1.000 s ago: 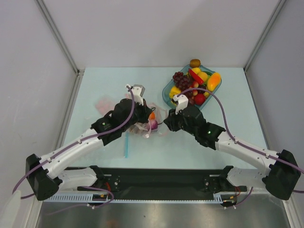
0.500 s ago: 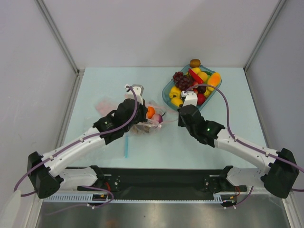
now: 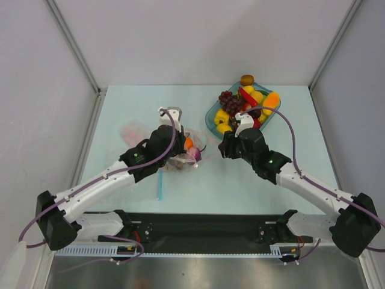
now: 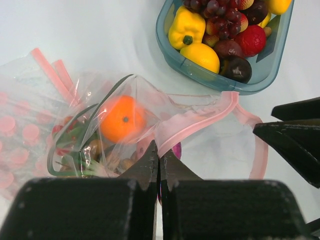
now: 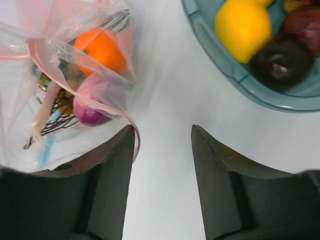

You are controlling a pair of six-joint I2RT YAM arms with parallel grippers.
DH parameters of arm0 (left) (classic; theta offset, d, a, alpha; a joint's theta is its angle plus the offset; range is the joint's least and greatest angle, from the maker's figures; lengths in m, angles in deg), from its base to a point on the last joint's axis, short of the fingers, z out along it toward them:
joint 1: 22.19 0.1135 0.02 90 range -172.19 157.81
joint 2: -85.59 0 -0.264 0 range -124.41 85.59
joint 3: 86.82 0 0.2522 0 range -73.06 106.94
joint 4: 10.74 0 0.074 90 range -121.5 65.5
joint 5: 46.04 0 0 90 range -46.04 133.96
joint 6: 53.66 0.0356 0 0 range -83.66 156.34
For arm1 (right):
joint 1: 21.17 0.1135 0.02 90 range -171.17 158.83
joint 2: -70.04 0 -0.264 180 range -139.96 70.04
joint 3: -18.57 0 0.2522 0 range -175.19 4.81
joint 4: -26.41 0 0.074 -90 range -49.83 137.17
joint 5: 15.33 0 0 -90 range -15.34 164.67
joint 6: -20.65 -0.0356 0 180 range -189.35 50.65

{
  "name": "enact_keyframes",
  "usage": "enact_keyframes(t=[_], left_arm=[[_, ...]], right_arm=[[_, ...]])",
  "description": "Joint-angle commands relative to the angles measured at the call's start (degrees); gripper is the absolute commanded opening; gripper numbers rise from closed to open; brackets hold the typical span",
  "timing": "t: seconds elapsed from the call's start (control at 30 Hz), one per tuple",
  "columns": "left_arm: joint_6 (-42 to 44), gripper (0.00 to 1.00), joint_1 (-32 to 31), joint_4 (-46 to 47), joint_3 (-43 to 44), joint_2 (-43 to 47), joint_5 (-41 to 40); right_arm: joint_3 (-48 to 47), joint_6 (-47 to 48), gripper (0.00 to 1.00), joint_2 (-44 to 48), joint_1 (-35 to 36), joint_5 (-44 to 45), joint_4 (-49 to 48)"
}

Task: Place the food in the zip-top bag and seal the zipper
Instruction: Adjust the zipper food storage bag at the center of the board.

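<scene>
While the bag [image 4: 125, 135] lies slumped on the tabletop [image 3: 138, 102] just left of the tray [image 4: 210, 80], its pink zipper [image 4: 200, 119] gaping, I can make out an orange [image 4: 122, 119], a purple piece [image 5: 90, 105] and some greens inside it. My left jaws are clenched on the bag's near lip. My right jaws stand released and empty between bag and tray, one of them just beside the zipper's loop. That is my worry: a careless swing could snag the strip and drag the bag. The thin film could also slip from the left pinch and let the mouth fold shut, or the orange could roll out. Most of the food [image 3: 258, 96] waits in the tray. The pale, smooth tabletop also carries a blue strip [image 3: 160, 186] and a second bag [image 3: 129, 131]. Plain grey panels on metal rails wall the cell.
</scene>
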Motion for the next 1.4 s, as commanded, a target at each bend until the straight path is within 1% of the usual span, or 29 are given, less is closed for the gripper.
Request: enact_keyframes(t=[0.0, 0.07, 0.13, 0.17, 0.27, 0.33, 0.37, 0.4, 0.43, 0.47, 0.5, 0.57, 0.6, 0.63, 0.67, 0.7, 0.77, 0.83, 0.9, 1.03, 1.07, 1.13, 1.17, 1.23, 1.27, 1.3, 1.37], left_arm=[[1.29, 0.00, 0.02, 2.18, 1.66, -0.12, -1.07], [1.29, 0.00, 0.02, 2.27, 1.66, -0.12, -0.98], [1.37, 0.00, 0.02, 2.44, 1.66, -0.30, -0.72], [1.37, 0.00, 0.02, 2.36, 1.66, -0.30, -0.54], [1.37, 0.00, 0.02, 2.36, 1.66, -0.47, -0.36], [1.55, 0.00, 0.02, 2.27, 1.66, -0.65, -0.27], [1.55, 0.01, 0.02, 2.27, 1.66, -0.74, -0.36], [1.64, 0.00, 0.02, 2.18, 1.75, -0.83, -0.80], [1.73, 0.00, 0.02, 1.66, 2.01, -1.00, -1.24], [1.73, 0.00, 0.02, 1.13, 2.27, -1.35, -1.94], [1.73, 0.00, 0.02, 0.78, 2.54, -1.53, -3.51], [1.73, 0.00, 0.02, -0.19, 3.06, -1.97, -4.75], [1.64, 0.00, 0.02, -0.37, 3.15, -2.06, -5.28], [1.64, 0.00, 0.02, -0.63, 3.15, -2.14, -5.72], [1.64, 0.00, -0.07, -0.46, 3.15, -1.97, -5.81], [1.64, 0.00, 0.02, -0.54, 3.15, -1.97, -5.73], [1.73, 0.00, -0.07, -0.28, 2.80, -1.27, -5.29], [1.73, 0.00, -0.07, -0.11, 2.63, -0.74, -5.11], [1.81, 0.00, -0.07, 0.07, 2.63, -0.48, -4.85], [2.08, 0.00, -0.07, 0.33, 2.54, -1.00, -4.93], [2.16, 0.00, -0.07, 0.42, 2.54, -1.61, -6.33], [2.52, 0.00, -0.07, 0.42, 2.80, -2.58, -7.65], [2.52, 0.00, 0.19, 0.77, 2.63, -4.06, -8.44], [1.90, 0.00, 0.80, 0.60, 3.06, -5.74, -8.45], [1.55, 0.00, 1.42, 0.08, 3.41, -6.97, -8.10], [0.68, 0.00, 3.25, -1.58, 4.37, -8.98, -7.14], [-0.29, 0.00, 5.37, -3.00, 5.17, -10.84, -6.78]], right_arm=[[0.95, -1.98, 0.53, -2.07, -2.56, -13.62, -5.58], [0.95, -2.59, 0.52, -4.34, -3.78, -17.07, -7.07], [0.86, -3.12, 0.43, -5.58, -4.14, -21.29, -8.13], [0.95, -3.21, 0.42, -6.37, -4.40, -22.61, -8.57], [1.56, -3.74, 0.41, -7.17, -4.58, -27.27, -12.09], [1.65, -3.92, 0.29, -7.61, -4.67, -29.83, -12.88], [1.39, -3.92, 0.20, -7.78, -4.67, -30.01, -12.71], [1.30, -3.83, 0.04, -8.05, -4.67, -29.31, -12.45], [0.86, -3.91, 0.00, -8.05, -4.67, -28.09, -11.23], [0.60, -3.83, 0.00, -8.05, -4.67, -26.07, -10.26], [0.42, -4.00, 0.00, -8.14, -4.50, -20.57, -9.12], [-0.89, -4.79, 0.00, -8.57, -4.49, -13.78, -4.02], [-1.60, -5.06, 0.00, -8.92, -4.49, -6.44, -2.18], [-2.21, -5.49, 0.00, -10.15, -4.49, -3.41, 0.97], [-3.35, -6.02, 0.00, -10.68, -4.49, -0.94, 2.05], [-3.80, -6.55, 0.00, -11.12, -4.58, 3.35, 3.01], [-4.41, -7.16, 0.00, -11.91, -4.41, 5.84, 4.60], [-3.98, -7.17, 0.00, -11.39, -4.23, 6.12, 3.74], [-2.75, -6.56, 0.00, -10.86, -3.53, 3.58, 1.72], [-1.43, -6.46, 0.00, -12.08, -1.68, 1.29, -5.75], [-1.51, -6.38, 0.00, -14.27, -1.25, -0.81, -7.33], [-3.09, -6.99, 0.00, -17.79, -0.72, -2.31, -11.38], [-4.23, -7.08, 0.00, -21.63, -0.37, -3.45, -12.09], [-6.95, -7.34, 0.00, -24.73, 1.04, -2.50, -14.45], [-7.22, -7.26, 0.00, -26.14, 1.56, -0.67, -16.12], [-7.40, -6.99, 0.00, -28.33, 2.87, 0.04, -20.49], [-8.80, -6.38, 0.00, -30.80, 3.85, 0.06, -23.86]])
